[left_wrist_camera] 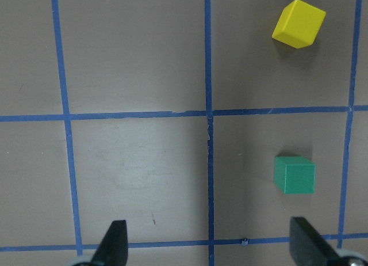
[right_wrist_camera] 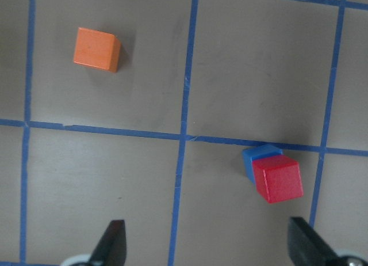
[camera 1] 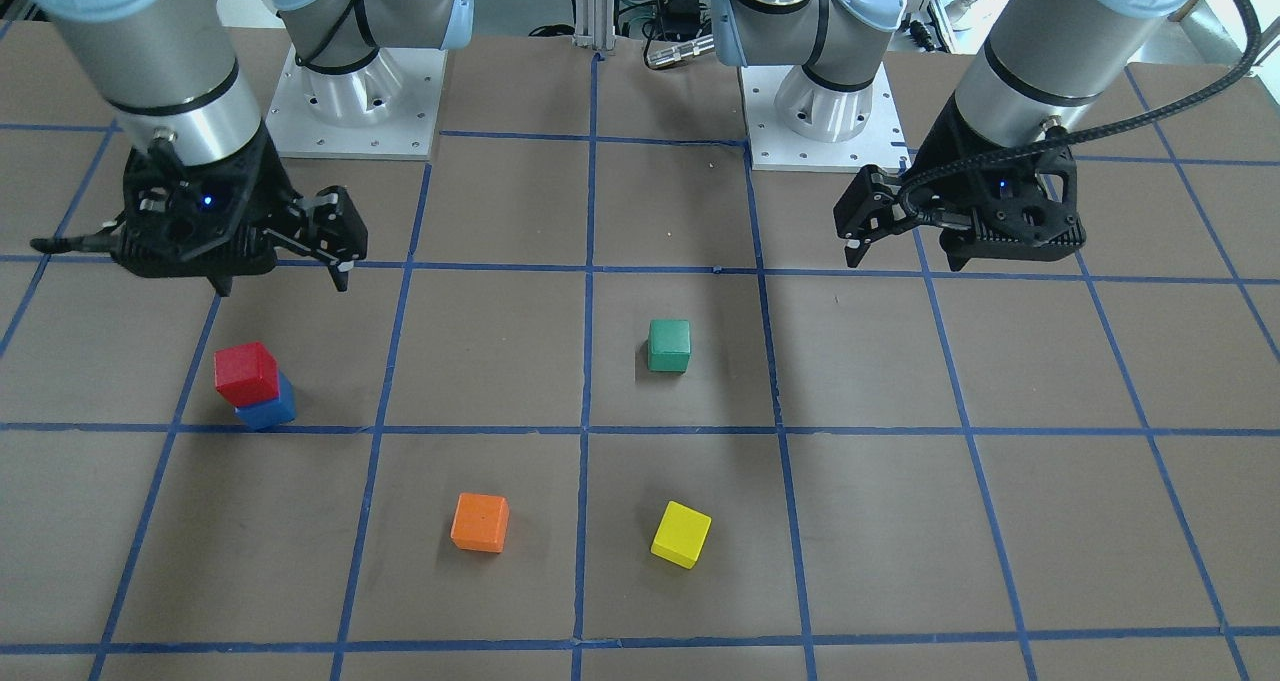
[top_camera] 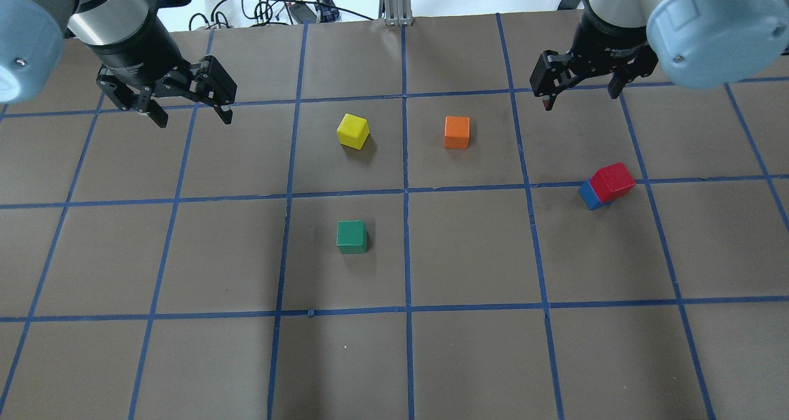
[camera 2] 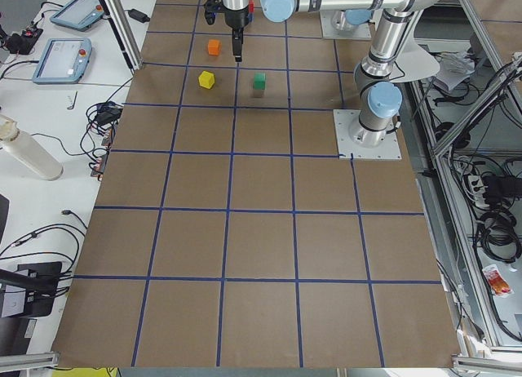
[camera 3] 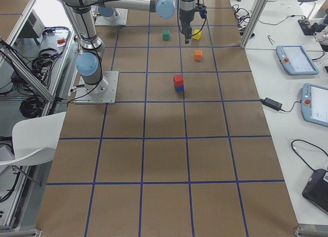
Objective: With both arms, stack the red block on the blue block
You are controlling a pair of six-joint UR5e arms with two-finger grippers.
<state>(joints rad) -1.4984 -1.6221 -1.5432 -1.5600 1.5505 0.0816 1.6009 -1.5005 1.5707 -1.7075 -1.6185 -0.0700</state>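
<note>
The red block (camera 1: 245, 373) sits on top of the blue block (camera 1: 270, 411), shifted and turned a little so that part of the blue one shows. The stack also shows in the overhead view, red block (top_camera: 613, 181) over blue block (top_camera: 588, 195), and in the right wrist view (right_wrist_camera: 278, 178). My right gripper (camera 1: 280, 281) is open and empty, raised above the table and set back from the stack. My left gripper (camera 1: 905, 256) is open and empty, raised at the other side of the table (top_camera: 194, 119).
A green block (camera 1: 668, 346) stands near the table's middle. An orange block (camera 1: 480, 522) and a yellow block (camera 1: 681, 534), which is turned at an angle, lie on the far side from the robot. Blue tape lines (camera 1: 585, 431) divide the brown table into squares.
</note>
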